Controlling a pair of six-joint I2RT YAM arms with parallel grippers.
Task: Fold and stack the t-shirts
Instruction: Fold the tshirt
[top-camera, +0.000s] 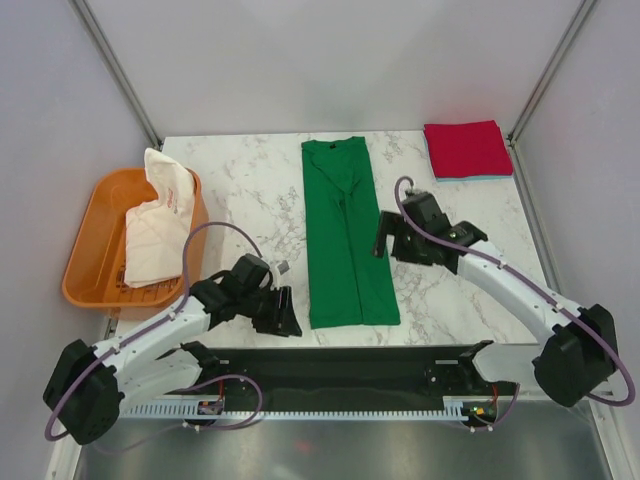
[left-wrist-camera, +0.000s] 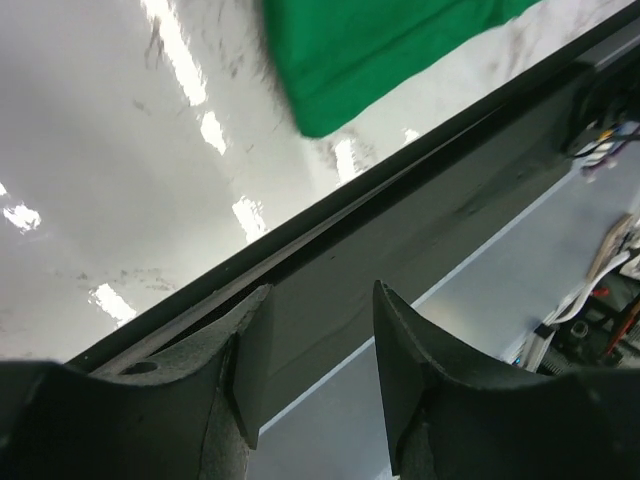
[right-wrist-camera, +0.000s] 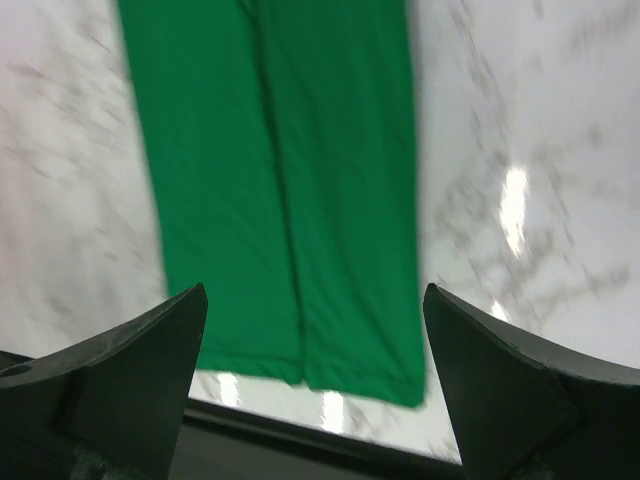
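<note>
Left claw (left-wrist-camera: 320, 290), part-open and empty, and right claw (top-camera: 384, 238), spread wide and empty, are flanking the green t-shirt (top-camera: 340, 230), which is lying as a long half-folded strip mid-surface, while the red t-shirt (top-camera: 467, 148) is sitting folded on the pale blue t-shirt (top-camera: 480, 178) beyond its right side and the white t-shirt (top-camera: 160, 215) is waiting unfolded in the orange tub (top-camera: 85, 260) to its left.

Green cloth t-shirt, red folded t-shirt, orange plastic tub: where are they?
Green cloth t-shirt (top-camera: 340, 235): top view, middle of strip.
Red folded t-shirt (top-camera: 467, 148): top view, centre.
Orange plastic tub (top-camera: 93, 238): top view, bare floor.
</note>
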